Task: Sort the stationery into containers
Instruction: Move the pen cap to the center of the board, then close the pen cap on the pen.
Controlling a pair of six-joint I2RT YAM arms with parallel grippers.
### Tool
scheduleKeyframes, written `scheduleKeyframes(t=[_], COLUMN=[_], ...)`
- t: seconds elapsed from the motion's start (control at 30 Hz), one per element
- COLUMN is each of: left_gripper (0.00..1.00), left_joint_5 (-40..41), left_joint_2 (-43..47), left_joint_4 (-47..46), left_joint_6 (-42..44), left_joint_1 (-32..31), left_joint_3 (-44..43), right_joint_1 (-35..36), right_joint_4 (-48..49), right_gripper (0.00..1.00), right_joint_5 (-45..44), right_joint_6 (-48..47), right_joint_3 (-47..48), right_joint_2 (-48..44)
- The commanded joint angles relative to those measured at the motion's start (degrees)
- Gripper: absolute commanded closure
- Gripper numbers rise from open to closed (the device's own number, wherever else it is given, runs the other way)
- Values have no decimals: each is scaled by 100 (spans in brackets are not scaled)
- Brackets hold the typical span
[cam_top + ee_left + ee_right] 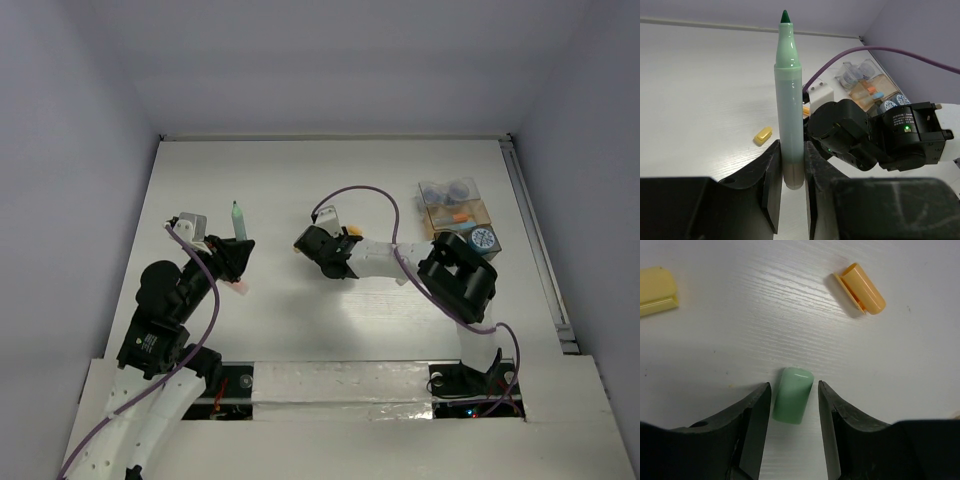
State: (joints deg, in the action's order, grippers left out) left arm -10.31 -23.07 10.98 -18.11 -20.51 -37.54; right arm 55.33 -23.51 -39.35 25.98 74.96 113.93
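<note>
Two hands are handling one green pen (789, 100) and its cap (792, 397).
The left hand (792, 167) is pinching the uncapped pen by its tail; the right hand (793, 390) is straddling, spread, the cap lying on the white grained bench (300, 180). Next, likely: closing on it squarely, well short of the boxes (455, 215). Pale walls (60, 150) are enclosing everything.

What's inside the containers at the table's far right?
A blue-and-white tape roll sits in one compartment of the containers; small orange pieces lie in another. The clear far compartment holds round greyish things, unidentifiable. Anything beneath is hidden.
</note>
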Motion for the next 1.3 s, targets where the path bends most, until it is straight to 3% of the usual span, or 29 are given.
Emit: scheduleKeyframes(t=[0.0,0.13,0.3,0.43,0.7,0.97,1.27], left_gripper=[100,100,100,100,100,100,100], left_joint_5=[-68,-51,-59,-68,-86,-112,-138], left_joint_2=[22,22,13,13,22,-4,-57], left_joint_4=[-272,-263,-272,-281,-290,-281,-298], left_joint_6=[9,0,0,0,0,0,0], left_joint_1=[21,21,21,21,21,21,21], left_joint_3=[-96,-96,-87,-87,-78,-78,-78], right_joint_1=[48,48,48,-74,-505,-672,-673], right_joint_4=[-260,-242,48,285,795,918,830], right_gripper=[51,48,32,32,35,38,52], right_joint_5=[6,112,568,1008,1658,1764,1703], right_joint_6=[136,162,180,267,514,505,558], right_joint_3=[19,28,-226,-376,-728,-588,-491], right_joint_2=[-64,-134,-555,-775,-890,-574,-406])
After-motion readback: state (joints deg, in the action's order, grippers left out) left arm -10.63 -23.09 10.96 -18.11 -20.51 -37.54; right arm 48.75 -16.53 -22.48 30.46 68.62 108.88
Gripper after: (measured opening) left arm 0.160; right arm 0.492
